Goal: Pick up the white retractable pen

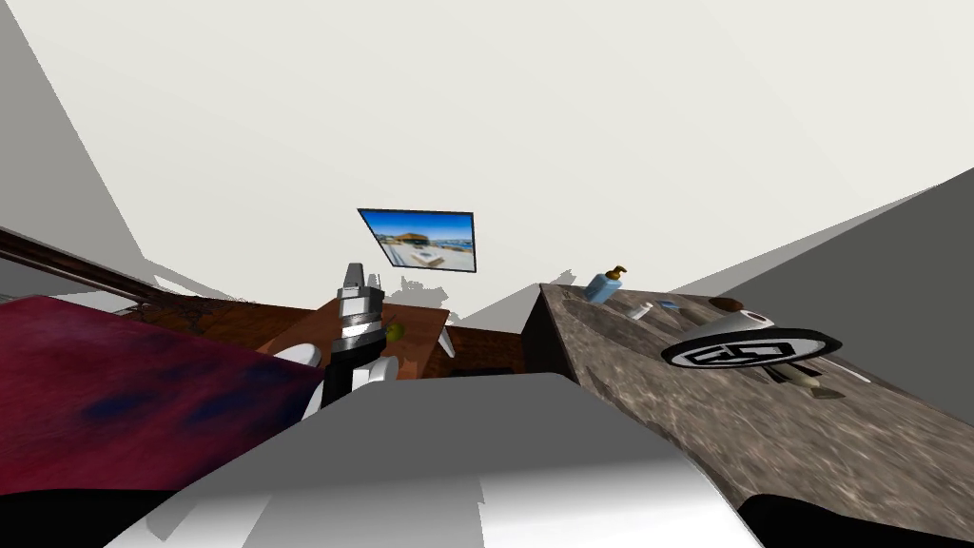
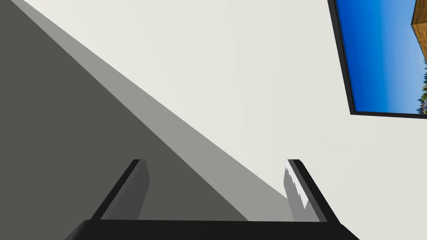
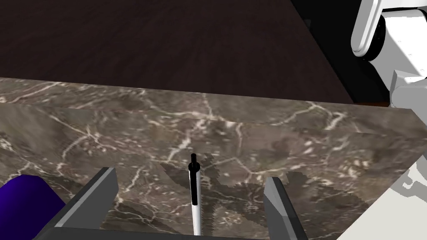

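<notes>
The white retractable pen (image 3: 195,204) with a black button lies flat on the brown marble counter (image 3: 258,137). Its button end points away from my hand. My right gripper (image 3: 191,177) hovers low over it, open, with the pen midway between the two fingers and touching neither. The pen's writing end is hidden behind the gripper's body. In the head view my right arm's wrist (image 1: 751,350) reaches over the counter (image 1: 666,419) at the right. My left gripper (image 2: 217,166) is open and holds nothing; it is raised in front of my chest (image 1: 354,278).
A purple object (image 3: 25,196) sits on the counter beside one right finger. A blue pump bottle (image 1: 602,283) and small items stand at the counter's far end. The counter's edge (image 3: 208,89) drops to dark floor. A wooden table (image 1: 409,328) and dark red cover (image 1: 114,400) lie left.
</notes>
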### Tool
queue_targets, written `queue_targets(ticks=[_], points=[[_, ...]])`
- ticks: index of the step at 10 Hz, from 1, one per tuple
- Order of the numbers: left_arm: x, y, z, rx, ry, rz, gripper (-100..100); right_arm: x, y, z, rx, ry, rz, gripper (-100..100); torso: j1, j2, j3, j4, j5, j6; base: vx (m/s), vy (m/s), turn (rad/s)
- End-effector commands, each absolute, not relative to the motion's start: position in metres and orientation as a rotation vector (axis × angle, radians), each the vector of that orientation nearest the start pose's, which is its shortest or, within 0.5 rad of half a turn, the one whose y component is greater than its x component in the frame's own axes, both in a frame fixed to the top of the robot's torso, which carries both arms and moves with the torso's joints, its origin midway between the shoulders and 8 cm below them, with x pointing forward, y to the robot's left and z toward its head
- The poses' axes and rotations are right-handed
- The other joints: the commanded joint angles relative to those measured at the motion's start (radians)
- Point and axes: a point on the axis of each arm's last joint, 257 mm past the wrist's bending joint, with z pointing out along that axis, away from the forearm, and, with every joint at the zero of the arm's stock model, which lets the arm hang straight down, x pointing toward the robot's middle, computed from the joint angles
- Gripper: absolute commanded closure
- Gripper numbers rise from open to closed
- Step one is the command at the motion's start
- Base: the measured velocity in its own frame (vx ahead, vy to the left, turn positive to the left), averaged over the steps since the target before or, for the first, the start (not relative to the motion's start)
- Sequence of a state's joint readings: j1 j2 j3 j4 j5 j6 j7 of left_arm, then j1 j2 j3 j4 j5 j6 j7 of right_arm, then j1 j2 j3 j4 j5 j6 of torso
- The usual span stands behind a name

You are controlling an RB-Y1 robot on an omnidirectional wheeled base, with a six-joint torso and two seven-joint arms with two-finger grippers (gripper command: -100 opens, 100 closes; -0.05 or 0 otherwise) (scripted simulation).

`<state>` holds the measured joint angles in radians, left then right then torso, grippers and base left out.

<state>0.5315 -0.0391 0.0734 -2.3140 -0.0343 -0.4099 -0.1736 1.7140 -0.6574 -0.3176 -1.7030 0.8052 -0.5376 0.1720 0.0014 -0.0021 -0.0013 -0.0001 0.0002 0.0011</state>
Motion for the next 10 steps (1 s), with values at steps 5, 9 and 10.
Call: queue_targets(ticks=[5, 9, 10], points=[[0.344, 0.31, 0.013, -0.655, 0.7, -1.013, 0, -0.198, -0.486, -0.349, 0.226, 2.834, -0.112, 100, 0.001, 0.002, 0.001, 0.001, 0.0, 0.0, 0.0, 0.0, 0.031], [0.344, 0.31, 0.013, -0.655, 0.7, -1.013, 0, -0.197, -0.486, -0.349, 0.225, 2.834, -0.111, 100, 0.001, 0.002, 0.001, 0.001, 0.0, 0.0, 0.0, 0.0, 0.0], [0.344, 0.31, 0.013, -0.655, 0.7, -1.013, 0, -0.197, -0.486, -0.349, 0.225, 2.834, -0.111, 0, 0.001, 0.002, 0.001, 0.001, 0.0, 0.0, 0.0, 0.0, 0.0]])
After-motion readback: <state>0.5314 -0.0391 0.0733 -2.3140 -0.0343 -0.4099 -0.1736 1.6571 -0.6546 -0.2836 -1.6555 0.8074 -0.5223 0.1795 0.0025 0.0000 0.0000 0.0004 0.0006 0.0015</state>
